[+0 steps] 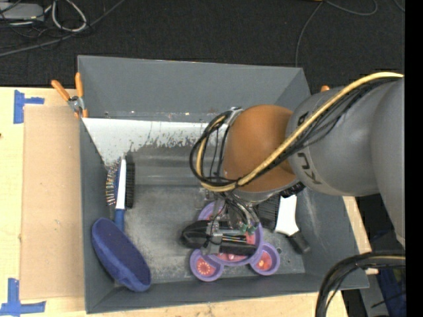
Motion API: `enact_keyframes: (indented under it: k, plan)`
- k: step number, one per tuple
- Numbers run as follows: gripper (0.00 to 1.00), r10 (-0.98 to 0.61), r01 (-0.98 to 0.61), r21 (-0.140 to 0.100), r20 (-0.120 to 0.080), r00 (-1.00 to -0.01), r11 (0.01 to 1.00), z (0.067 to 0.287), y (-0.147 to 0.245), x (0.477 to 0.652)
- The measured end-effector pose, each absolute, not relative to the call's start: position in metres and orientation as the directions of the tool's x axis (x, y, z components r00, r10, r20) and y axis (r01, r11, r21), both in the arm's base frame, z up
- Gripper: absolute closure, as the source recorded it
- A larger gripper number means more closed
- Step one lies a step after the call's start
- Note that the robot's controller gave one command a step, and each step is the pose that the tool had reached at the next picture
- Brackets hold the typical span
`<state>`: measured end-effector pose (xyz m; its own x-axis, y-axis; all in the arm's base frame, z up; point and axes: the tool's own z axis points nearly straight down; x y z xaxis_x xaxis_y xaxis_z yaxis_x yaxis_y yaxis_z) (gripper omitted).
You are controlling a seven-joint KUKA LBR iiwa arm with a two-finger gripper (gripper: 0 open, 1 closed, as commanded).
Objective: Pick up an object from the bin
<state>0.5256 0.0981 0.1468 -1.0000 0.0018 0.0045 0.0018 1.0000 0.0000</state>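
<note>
Grey bin (165,98) floor: a purple wheeled toy (206,264) lies right under the fingers (227,232) (open or closed, I cannot tell), a black thing (195,233) just beside them.

one dark blue oval padded cloth (119,255); one brush with white-and-blue handle and black bristles (121,185); one purple plastic wheeled toy with pink hubs (206,264); one white-and-black plastic tool (286,218); one small black rounded piece (193,232).

Dark floor (198,25) beyond the bench, loose cables (66,15) trailing across it. Pale wood bench (53,203) top on the left, evenly lit.
</note>
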Motion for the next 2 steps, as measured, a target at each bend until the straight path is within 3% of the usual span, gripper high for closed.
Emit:
enact_keyframes:
  k: [1, 2]
  plan:
    - [0.00, -0.005, -0.005, -0.001, 0.007, -1.000, 1.000, 0.1288, 0.0846, 0.5253]
    - [0.00, 0.016, 0.016, 0.000, 0.005, -1.000, 1.000, 0.1244, 0.0869, 0.5250]
